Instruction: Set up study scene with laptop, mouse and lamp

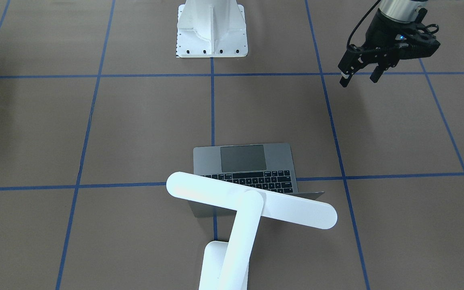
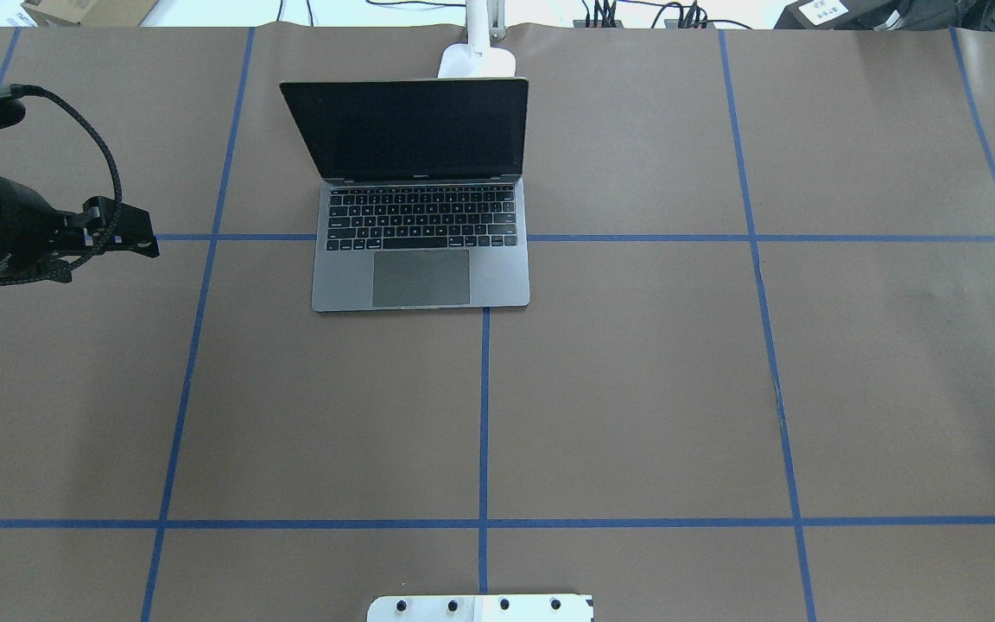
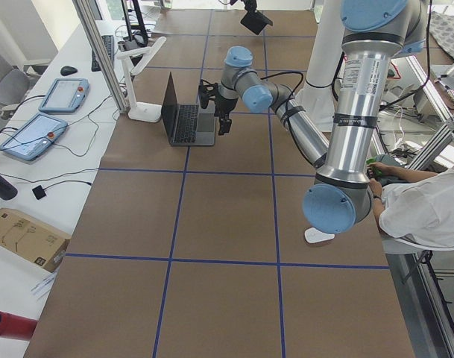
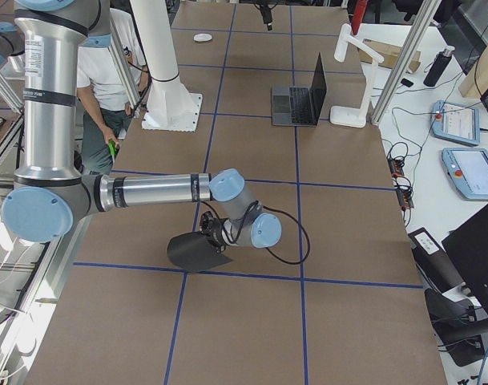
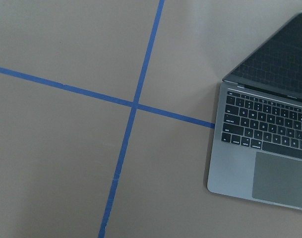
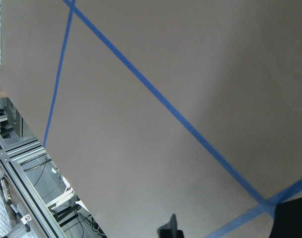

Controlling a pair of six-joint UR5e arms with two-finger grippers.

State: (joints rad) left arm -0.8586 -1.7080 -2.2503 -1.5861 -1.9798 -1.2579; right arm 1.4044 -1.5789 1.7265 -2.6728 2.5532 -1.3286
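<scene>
The grey laptop (image 2: 424, 259) stands open at the far middle of the table, its keyboard (image 1: 256, 179) facing the robot. Behind the laptop's lid the white lamp (image 1: 252, 201) holds its bar head over the lid, and its base (image 2: 478, 60) sits at the table's far edge. The white mouse (image 4: 202, 37) lies near the robot's side on the left, partly under the left arm's elbow (image 3: 318, 236). My left gripper (image 1: 359, 76) hangs open and empty above the table, left of the laptop. The right gripper (image 4: 205, 237) is low over the table's right part; it is shut on a flat black mat.
A flat black mat (image 4: 197, 250) is held in the right gripper. The white robot pedestal (image 1: 212, 28) is bolted at the near middle. A seated person (image 3: 420, 209) is beside the robot. Tablets (image 3: 33, 134) and cables lie beyond the table's far edge.
</scene>
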